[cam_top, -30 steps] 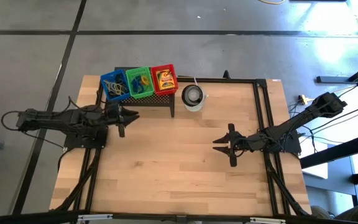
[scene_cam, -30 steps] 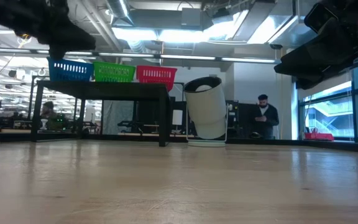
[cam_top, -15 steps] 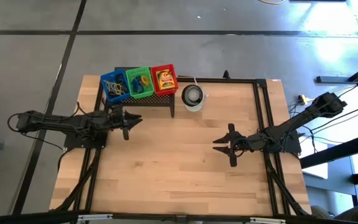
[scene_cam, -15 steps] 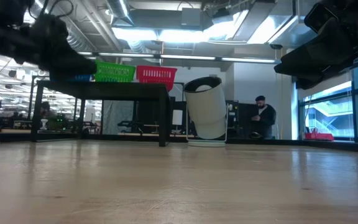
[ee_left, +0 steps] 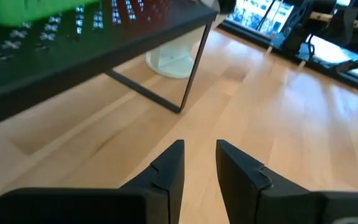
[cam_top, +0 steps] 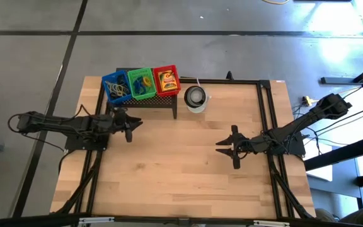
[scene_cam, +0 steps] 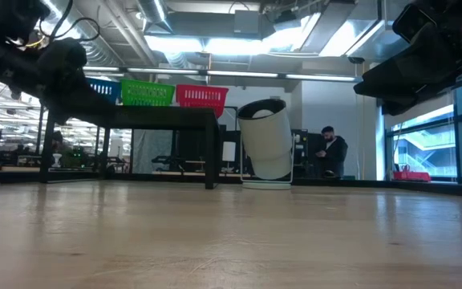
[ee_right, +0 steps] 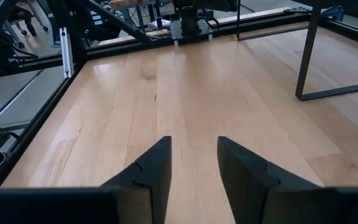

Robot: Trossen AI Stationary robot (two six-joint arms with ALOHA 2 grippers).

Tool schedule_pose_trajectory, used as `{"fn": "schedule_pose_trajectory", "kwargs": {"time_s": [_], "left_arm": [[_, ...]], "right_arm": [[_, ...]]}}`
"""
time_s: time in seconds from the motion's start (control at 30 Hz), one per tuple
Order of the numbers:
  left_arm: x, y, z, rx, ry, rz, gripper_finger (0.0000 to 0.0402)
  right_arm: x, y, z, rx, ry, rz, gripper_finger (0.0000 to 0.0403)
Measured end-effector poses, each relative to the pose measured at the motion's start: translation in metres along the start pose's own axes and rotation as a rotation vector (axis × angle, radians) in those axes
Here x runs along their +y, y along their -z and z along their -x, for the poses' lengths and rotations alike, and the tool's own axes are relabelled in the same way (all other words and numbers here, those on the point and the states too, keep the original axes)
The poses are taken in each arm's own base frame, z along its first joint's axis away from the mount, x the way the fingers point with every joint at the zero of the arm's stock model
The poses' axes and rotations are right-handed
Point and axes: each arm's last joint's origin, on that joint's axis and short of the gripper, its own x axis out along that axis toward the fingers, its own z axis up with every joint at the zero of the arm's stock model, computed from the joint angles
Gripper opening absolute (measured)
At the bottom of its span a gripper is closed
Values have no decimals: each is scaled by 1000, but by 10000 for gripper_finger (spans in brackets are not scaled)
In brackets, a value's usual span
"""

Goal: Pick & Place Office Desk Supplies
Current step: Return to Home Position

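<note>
You've got both arms empty over the desk (cam_top: 181, 183); supplies are binned on the rack (cam_top: 163, 99).
Blue bin (scene_cam: 109, 88), green bin (scene_cam: 147, 94) and red bin (scene_cam: 201, 96) sit side by side atop it, holding loops (cam_top: 117, 90) and a yellow box (cam_top: 167, 81); left jaws just in front of the rack, narrowly parted, holding nothing; right jaws well away from it, parted, holding nothing.

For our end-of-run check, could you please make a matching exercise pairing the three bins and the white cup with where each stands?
1 blue bin; 2 green bin; 3 red bin; 4 white cup.
A on the table beside the shelf; B shelf middle; C shelf end nearest the cup; D shelf end farthest from the cup.
Pairs: 1-D, 2-B, 3-C, 4-A.
</note>
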Motion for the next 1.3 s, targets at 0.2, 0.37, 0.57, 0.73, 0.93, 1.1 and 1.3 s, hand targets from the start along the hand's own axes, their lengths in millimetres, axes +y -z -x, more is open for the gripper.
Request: {"fn": "schedule_pose_trajectory", "kwargs": {"time_s": [0.2, 0.37, 0.57, 0.73, 0.93, 1.1, 1.3], "left_arm": [[1, 3, 0, 30, -14, -13, 83], [2, 4, 0, 40, -19, -18, 83], [2, 4, 0, 40, -19, -12, 86], [2, 4, 0, 39, -20, 31, 82], [2, 4, 0, 39, -20, 37, 85], [2, 4, 0, 39, -20, 37, 85], [2, 4, 0, 38, -21, 73, 82]], "right_arm": [[0, 0, 0, 0, 0, 0, 129], [0, 0, 0, 0, 0, 0, 129], [-1, 0, -1, 0, 3, -2, 129], [-10, -3, -4, -11, 53, -19, 129], [-27, -8, -9, -28, 146, -45, 129], [-37, -10, -11, -39, 203, -61, 129], [-38, -11, -12, -39, 207, -62, 129]]}}
